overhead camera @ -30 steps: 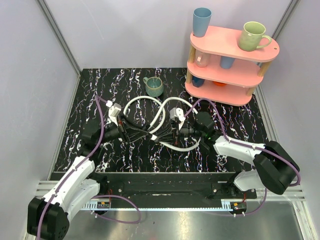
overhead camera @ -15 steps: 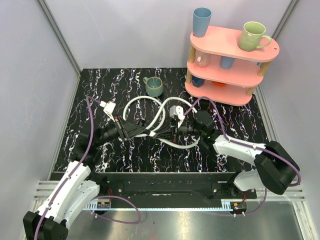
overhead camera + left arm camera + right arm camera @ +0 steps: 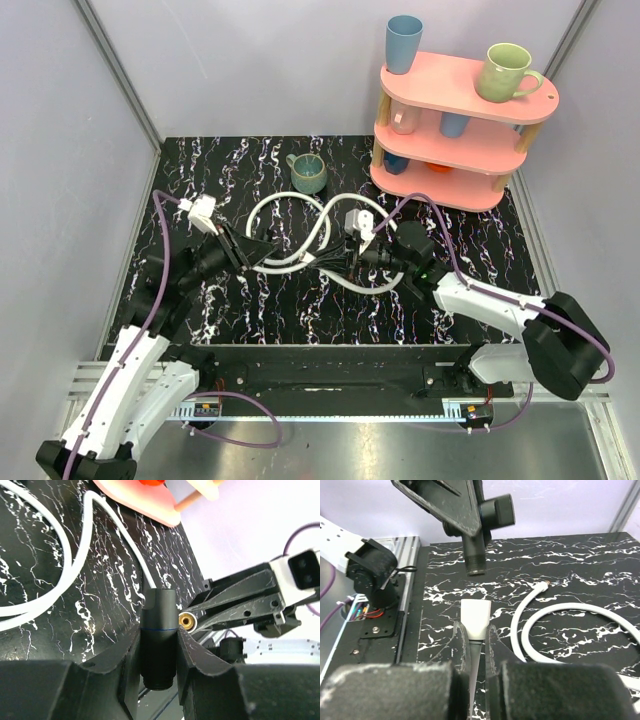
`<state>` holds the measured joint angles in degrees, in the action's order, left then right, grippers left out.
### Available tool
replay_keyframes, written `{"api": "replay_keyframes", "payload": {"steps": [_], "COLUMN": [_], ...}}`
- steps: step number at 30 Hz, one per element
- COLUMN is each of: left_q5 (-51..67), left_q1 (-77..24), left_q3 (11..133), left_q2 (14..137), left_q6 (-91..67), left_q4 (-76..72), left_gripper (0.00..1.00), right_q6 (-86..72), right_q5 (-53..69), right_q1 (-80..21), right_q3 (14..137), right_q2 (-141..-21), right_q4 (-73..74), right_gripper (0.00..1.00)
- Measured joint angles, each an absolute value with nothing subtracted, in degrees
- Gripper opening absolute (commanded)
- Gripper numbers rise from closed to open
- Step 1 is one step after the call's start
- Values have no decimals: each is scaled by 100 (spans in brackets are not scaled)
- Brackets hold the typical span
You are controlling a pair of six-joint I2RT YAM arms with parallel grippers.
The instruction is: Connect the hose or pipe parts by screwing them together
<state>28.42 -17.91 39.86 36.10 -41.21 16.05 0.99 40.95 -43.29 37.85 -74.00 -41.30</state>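
My left gripper (image 3: 159,631) is shut on a black cylindrical fitting (image 3: 159,607) with a thread at its lower end. The right wrist view shows that fitting (image 3: 477,555) hanging thread-down above the table, ahead of my right gripper (image 3: 476,632). The right gripper is shut on a white end fitting (image 3: 476,611) whose brass mouth (image 3: 186,621) faces the left gripper. From above, the left gripper (image 3: 268,246) and right gripper (image 3: 332,263) stand a short gap apart. One thin white hose loops on the black marbled table around them.
A teal mug (image 3: 308,173) stands behind the hose. A pink three-tier shelf (image 3: 462,95) holding cups fills the back right corner. Purple cables (image 3: 168,270) run along both arms. A loose stretch of white hose (image 3: 570,611) lies to the right of the right gripper.
The left arm has swung left and back, carrying the black fitting away from the right gripper. The right gripper has shifted only slightly and still holds the white fitting.
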Motion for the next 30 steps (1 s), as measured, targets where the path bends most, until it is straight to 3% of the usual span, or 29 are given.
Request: {"api": "replay_keyframes", "payload": {"steps": [7, 15, 30], "left_q5": [2137, 1782, 1940], "left_q1": [-1791, -1791, -1785], "left_q3": [4091, 4178, 4178], "left_q2": [3618, 3677, 4086], "left_q6": [-5054, -5774, -6412], "left_q4": [1868, 2130, 2585], "left_gripper": [0, 0, 0], "right_q6": [985, 2644, 3691], "right_q5": [3242, 1739, 1402], "right_q1": [-4547, -5474, -5680], "right_q3": [3791, 3791, 3699], "right_q2": [-7387, -7564, -7992], "right_q4": [-3693, -3756, -4541], "right_gripper": [0, 0, 0]}}
